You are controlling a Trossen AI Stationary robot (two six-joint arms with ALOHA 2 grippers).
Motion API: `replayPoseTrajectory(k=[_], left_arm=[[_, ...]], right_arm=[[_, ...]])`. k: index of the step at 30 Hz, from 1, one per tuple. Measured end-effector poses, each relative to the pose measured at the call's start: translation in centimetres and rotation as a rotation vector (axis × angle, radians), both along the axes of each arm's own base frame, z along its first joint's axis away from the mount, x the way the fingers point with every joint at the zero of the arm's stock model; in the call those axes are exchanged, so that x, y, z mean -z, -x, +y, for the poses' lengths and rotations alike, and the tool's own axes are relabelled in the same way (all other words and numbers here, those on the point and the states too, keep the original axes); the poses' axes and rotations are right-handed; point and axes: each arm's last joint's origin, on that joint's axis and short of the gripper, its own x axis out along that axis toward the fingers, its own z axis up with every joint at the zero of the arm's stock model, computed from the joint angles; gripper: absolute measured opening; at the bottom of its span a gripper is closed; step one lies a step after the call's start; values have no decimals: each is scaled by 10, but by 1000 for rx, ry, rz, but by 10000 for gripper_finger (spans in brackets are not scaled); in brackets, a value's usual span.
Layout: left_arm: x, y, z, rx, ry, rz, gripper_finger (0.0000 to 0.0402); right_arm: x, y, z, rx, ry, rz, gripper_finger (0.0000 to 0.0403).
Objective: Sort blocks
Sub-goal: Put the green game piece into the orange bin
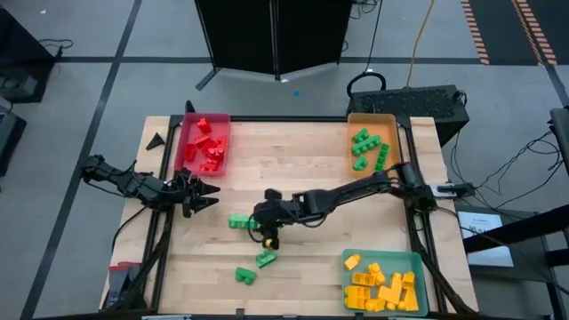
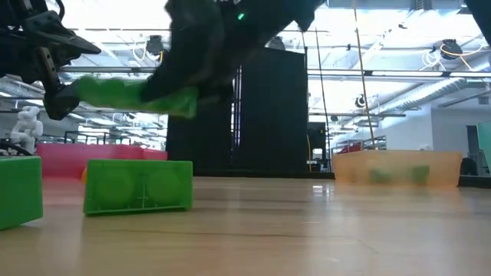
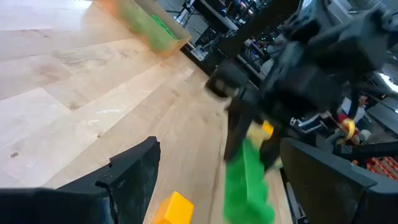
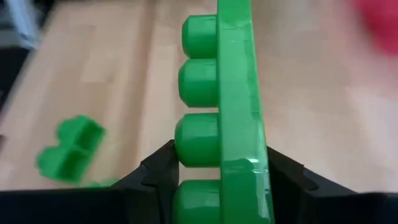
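My right gripper (image 1: 260, 224) hangs over the table's middle, shut on a long green block (image 1: 238, 220), which shows above the tabletop in the low view (image 2: 130, 93). Two more green blocks (image 1: 266, 259) (image 1: 244, 276) lie flat on the wood nearer the front edge. A small yellow block (image 1: 267, 238) lies just under the right gripper. My left gripper (image 1: 203, 194) waits open at the table's left, pointing toward the middle, with nothing between its fingers. My right gripper pinches the long green block near one end (image 4: 224, 177) between its two fingers. One finger (image 4: 155, 177) is on the studded top, the other (image 4: 292, 180) on the underside. The fingers slant down from the table's right. The block reaches out beyond the fingertips, lifted clear of the table.
A red tray (image 1: 188, 133) with red blocks stands at the far left. An orange tray (image 1: 391, 133) with green blocks stands at the far right. A teal tray (image 1: 418, 267) with yellow blocks is at the near right. Bare wood lies between them.
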Motion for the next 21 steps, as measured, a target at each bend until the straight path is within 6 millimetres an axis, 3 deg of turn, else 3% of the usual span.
replayPoseTrajectory(k=[4,8,14,17,21], left_arm=[[0,0,0,-1,0,0,331],[0,0,0,-1,-1,0,331],[0,0,0,-2,-2,2,331],[0,0,0,-3,-2,2,331],[0,0,0,-3,-2,2,331]], right_arm=[[-36,20,-13,96,137,32,157],[-72,53,-43,264,280,146,157],[-105,104,-87,501,358,329,157],[-116,135,-105,669,374,363,157],[-116,178,-122,883,339,338,157]])
